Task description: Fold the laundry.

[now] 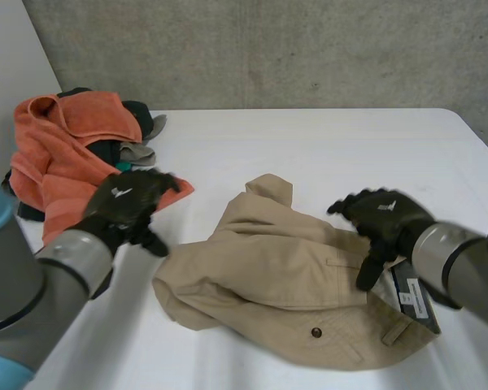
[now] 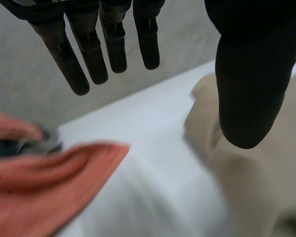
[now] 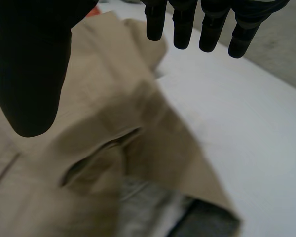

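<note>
- Beige trousers [image 1: 268, 276] lie crumpled at lower centre of the table [image 1: 350, 146].
- Both the left hand [image 1: 128, 199] and right hand [image 1: 382, 215] have fingers [image 3: 182, 24] spread, holding nothing.
- Risk: grasping bunched layers could fold wrinkles in.

We are seeing the trousers [image 1: 285, 276] lying crumpled on the table [image 1: 325, 146], in the lower middle of the frame. A pile of laundry [image 1: 65, 154] is sitting at the upper left, near the table's left edge. Our left hand [image 1: 126, 203] is hovering between this pile and the trousers. Our right hand [image 1: 382, 215] is hanging over the right part of the trousers. A tag [image 1: 413, 296] is lying at their right end, under the right arm.
</note>
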Controlling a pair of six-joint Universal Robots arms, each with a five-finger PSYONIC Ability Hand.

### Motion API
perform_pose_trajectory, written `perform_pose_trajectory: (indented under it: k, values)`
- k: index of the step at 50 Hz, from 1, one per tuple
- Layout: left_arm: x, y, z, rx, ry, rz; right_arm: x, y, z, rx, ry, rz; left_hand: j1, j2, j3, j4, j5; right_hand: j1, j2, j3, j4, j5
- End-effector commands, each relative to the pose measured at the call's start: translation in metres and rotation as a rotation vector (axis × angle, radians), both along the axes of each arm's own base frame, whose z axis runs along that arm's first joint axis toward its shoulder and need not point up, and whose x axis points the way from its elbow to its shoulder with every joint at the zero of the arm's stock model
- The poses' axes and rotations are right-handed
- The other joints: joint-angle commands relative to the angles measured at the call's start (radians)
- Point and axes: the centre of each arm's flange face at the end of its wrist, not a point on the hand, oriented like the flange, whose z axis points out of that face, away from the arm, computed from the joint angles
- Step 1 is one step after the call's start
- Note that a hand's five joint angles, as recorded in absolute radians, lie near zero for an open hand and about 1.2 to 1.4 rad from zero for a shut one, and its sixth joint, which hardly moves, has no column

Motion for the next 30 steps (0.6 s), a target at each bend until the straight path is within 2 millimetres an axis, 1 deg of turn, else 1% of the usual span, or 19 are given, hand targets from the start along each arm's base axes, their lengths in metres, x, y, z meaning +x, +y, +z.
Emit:
perform_pose_trajectory:
  k: [1, 3, 5, 6, 9, 10, 11, 14, 17, 21, 23, 24, 25, 27, 29, 30]
  values:
    - [0.033, -0.010, -0.025, 0.101, -0.006, 0.056, 0.013, 0.031, -0.029, -0.027, -0.010, 0.089, -0.005, 0.009, 0.006, 0.020, 0.025, -0.049, -0.034, -0.033, -0.032, -0.043]
    - [0.034, -0.010, -0.029, 0.120, 0.001, 0.035, 0.017, 0.041, -0.038, -0.061, -0.012, 0.114, -0.002, 0.012, 0.009, 0.023, 0.028, -0.034, -0.019, -0.018, -0.017, -0.027]
    - [0.034, -0.011, -0.039, 0.166, 0.013, 0.000, 0.018, 0.045, -0.042, -0.091, -0.009, 0.119, 0.007, 0.021, 0.018, 0.032, 0.037, 0.025, 0.041, 0.041, 0.042, 0.032]
    - [0.034, -0.011, -0.042, 0.181, 0.016, -0.012, 0.018, 0.050, -0.043, -0.133, -0.008, 0.114, 0.007, 0.021, 0.018, 0.032, 0.037, 0.060, 0.076, 0.076, 0.077, 0.067]
    - [0.031, -0.009, -0.056, 0.241, 0.020, -0.051, 0.018, 0.058, -0.040, -0.184, -0.003, 0.119, 0.010, 0.024, 0.021, 0.035, 0.040, 0.081, 0.097, 0.097, 0.098, 0.088]
    - [0.030, -0.008, -0.060, 0.257, 0.020, -0.059, 0.018, 0.066, -0.038, -0.214, 0.014, 0.140, 0.013, 0.027, 0.024, 0.037, 0.043, 0.090, 0.105, 0.106, 0.107, 0.097]
    - [0.028, -0.008, -0.066, 0.280, 0.019, -0.070, 0.018, 0.070, -0.037, -0.224, 0.025, 0.152, 0.016, 0.030, 0.027, 0.040, 0.046, 0.099, 0.114, 0.115, 0.116, 0.106]
    - [0.027, -0.006, -0.076, 0.316, 0.012, -0.077, 0.016, 0.083, -0.037, -0.264, 0.073, 0.198, 0.033, 0.047, 0.044, 0.058, 0.063, 0.131, 0.147, 0.147, 0.148, 0.138]
    - [0.026, -0.006, -0.079, 0.327, 0.012, -0.084, 0.013, 0.088, -0.040, -0.274, 0.109, 0.215, 0.057, 0.071, 0.068, 0.081, 0.087, 0.140, 0.155, 0.156, 0.157, 0.147]
    - [0.022, -0.006, -0.078, 0.319, 0.013, -0.097, 0.013, 0.089, -0.047, -0.263, 0.117, 0.219, 0.183, 0.197, 0.194, 0.208, 0.213, 0.169, 0.185, 0.185, 0.186, 0.176]
    - [0.018, -0.004, -0.077, 0.315, 0.014, -0.112, 0.013, 0.087, -0.052, -0.262, 0.117, 0.217, 0.335, 0.349, 0.346, 0.360, 0.365, 0.178, 0.193, 0.194, 0.195, 0.185]
    - [0.017, -0.003, -0.076, 0.312, 0.013, -0.118, 0.015, 0.084, -0.058, -0.269, 0.119, 0.217, 0.408, 0.423, 0.419, 0.433, 0.439, 0.187, 0.202, 0.203, 0.204, 0.194]
    - [0.013, -0.002, -0.075, 0.306, 0.012, -0.132, 0.017, 0.078, -0.067, -0.278, 0.120, 0.213, 0.528, 0.543, 0.539, 0.553, 0.559, 0.228, 0.243, 0.244, 0.245, 0.234]
    - [0.009, 0.000, -0.074, 0.302, 0.012, -0.148, 0.020, 0.072, -0.073, -0.300, 0.110, 0.205, 0.731, 0.745, 0.742, 0.756, 0.761, 0.292, 0.308, 0.308, 0.309, 0.299]
    - [0.006, 0.002, -0.075, 0.302, 0.009, -0.159, 0.027, 0.061, -0.079, -0.358, 0.081, 0.194, 0.931, 0.945, 0.942, 0.955, 0.961, 0.427, 0.442, 0.443, 0.444, 0.434]
    - [0.004, 0.002, -0.076, 0.302, 0.008, -0.165, 0.029, 0.057, -0.081, -0.379, 0.072, 0.187, 0.966, 0.980, 0.977, 0.991, 0.996, 0.503, 0.519, 0.519, 0.520, 0.510]
